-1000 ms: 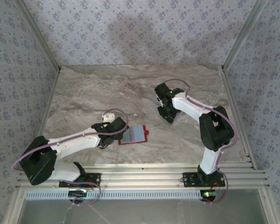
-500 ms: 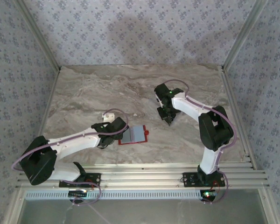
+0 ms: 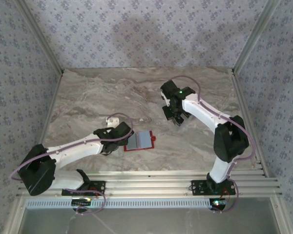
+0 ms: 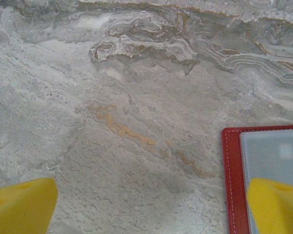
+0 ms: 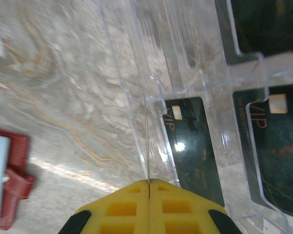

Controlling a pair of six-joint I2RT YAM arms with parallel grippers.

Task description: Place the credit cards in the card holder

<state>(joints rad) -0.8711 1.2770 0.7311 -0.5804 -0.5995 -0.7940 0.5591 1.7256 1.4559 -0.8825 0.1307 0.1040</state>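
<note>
The red card holder (image 3: 149,140) lies open on the marble, empty clear sleeves showing grey on its inner face. My left gripper (image 4: 151,195) hovers open at the holder's left edge (image 4: 232,180), one yellow finger (image 4: 276,204) over a grey sleeve. My right gripper (image 5: 148,183) is shut on a thin card (image 5: 146,141) seen edge-on, above a clear plastic tray (image 5: 136,73). Glossy black credit cards (image 5: 193,146) (image 5: 278,146) lie in the tray's slots. From above, the right gripper (image 3: 175,116) is up and right of the holder.
Aluminium rails (image 3: 146,178) run along the table's near edge and up both sides. Bare marble (image 3: 97,92) stretches behind and left of the holder. The holder's clasp tab (image 5: 17,183) points towards the tray.
My right gripper has shut on the thin card and lifted slightly, its arm swinging a little towards the back. The left arm has barely shifted and stays open.
</note>
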